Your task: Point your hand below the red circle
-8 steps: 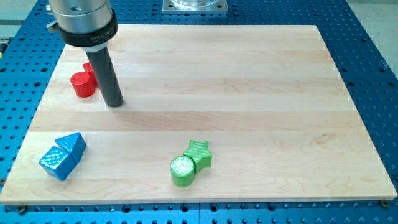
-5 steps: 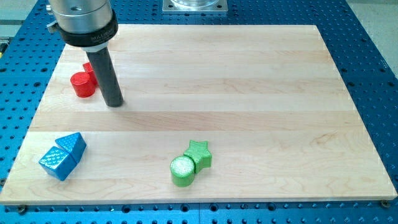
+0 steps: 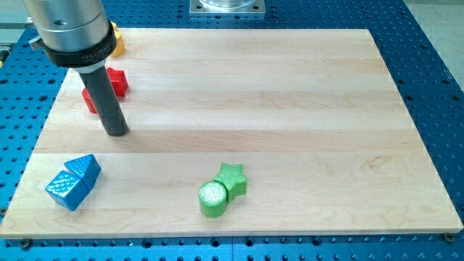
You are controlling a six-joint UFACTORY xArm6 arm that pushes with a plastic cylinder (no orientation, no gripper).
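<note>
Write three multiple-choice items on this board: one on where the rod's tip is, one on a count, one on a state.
1. Where is my tip?
A. Just below the red circle
B. Beside the green star
C. On the blue blocks

2. How many green blocks are there?
A. One
B. Two
C. Four

3. How do the green circle and green star sit?
A. Far apart
B. Stacked
C. Touching

Answers: 1 A, the tip rests toward the view's bottom of the red circle, which the rod partly hides. 2 B, only a circle and a star are green. 3 C, they sit side by side with no gap visible.
</note>
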